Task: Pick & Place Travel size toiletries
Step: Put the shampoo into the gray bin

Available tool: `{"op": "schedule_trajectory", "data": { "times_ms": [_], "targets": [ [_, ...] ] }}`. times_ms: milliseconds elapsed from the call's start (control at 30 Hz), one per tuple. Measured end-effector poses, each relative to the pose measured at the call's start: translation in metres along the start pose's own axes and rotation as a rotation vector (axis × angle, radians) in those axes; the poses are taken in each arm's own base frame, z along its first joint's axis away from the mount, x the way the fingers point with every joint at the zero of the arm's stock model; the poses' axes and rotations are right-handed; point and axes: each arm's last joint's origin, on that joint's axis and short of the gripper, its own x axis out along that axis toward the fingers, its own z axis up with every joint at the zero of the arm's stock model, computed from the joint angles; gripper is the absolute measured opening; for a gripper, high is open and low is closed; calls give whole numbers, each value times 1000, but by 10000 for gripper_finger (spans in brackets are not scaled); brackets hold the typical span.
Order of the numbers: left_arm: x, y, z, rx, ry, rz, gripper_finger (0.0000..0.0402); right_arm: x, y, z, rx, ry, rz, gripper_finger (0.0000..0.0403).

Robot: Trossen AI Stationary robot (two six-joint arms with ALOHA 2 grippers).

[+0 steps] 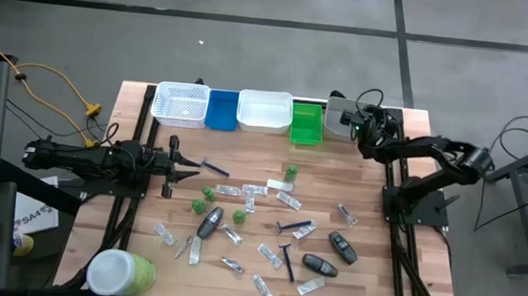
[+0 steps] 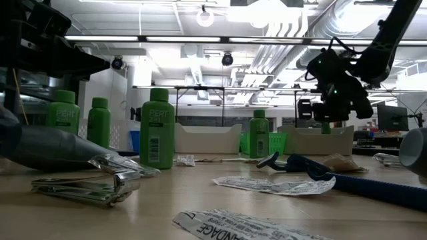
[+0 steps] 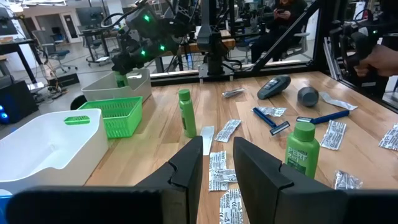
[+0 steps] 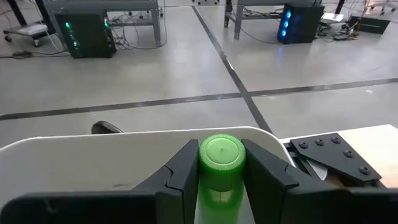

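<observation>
Between the right gripper's (image 4: 221, 177) two dark fingers sits a small green plastic bottle with a round ribbed cap (image 4: 221, 155), clenched from both sides just below the cap, its cap facing the wrist camera and its long axis hanging down away from it, so it looks upright or nearly so. Under it curves the rim of a pale grey-white rounded tray (image 4: 124, 142), the last container at the right end of the row along the table's far edge; in the high view the gripper hovers above that spot (image 1: 357, 121), just right of the green slotted basket (image 1: 306, 124). The step in hand appears to be the placing: to do it well, the arm should bring the bottle down inside the tray's rim before letting go, keep it vertical so it does not topple or roll, and open only once the base is near the floor of the tray, which is hidden here. The left gripper (image 3: 216, 168) waits low over the left part of the wooden table (image 1: 378, 273), its fingers a little apart and holding nothing, pointing toward the scattered toiletries. Ahead of it stand four more small green bottles (image 3: 186, 112) upright, with flat silvery sachets (image 3: 228, 130) lying around them, blue-handled razors (image 3: 268, 119) and dark grey oval pieces (image 3: 273, 86) farther off. A large green jar with a white lid (image 1: 121, 273) lies at the near left corner.
</observation>
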Motion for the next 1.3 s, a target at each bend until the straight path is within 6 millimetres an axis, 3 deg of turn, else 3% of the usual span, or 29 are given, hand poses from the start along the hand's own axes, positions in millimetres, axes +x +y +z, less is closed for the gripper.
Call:
{"op": "schedule_trajectory", "data": {
  "times_ms": [833,1300],
  "targets": [
    [0,0,0,0,0,0,90,-3,1,2,-55,-1,18,134],
    [0,0,0,0,0,0,90,-14,1,16,-38,-33,67,246]
  ]
}}
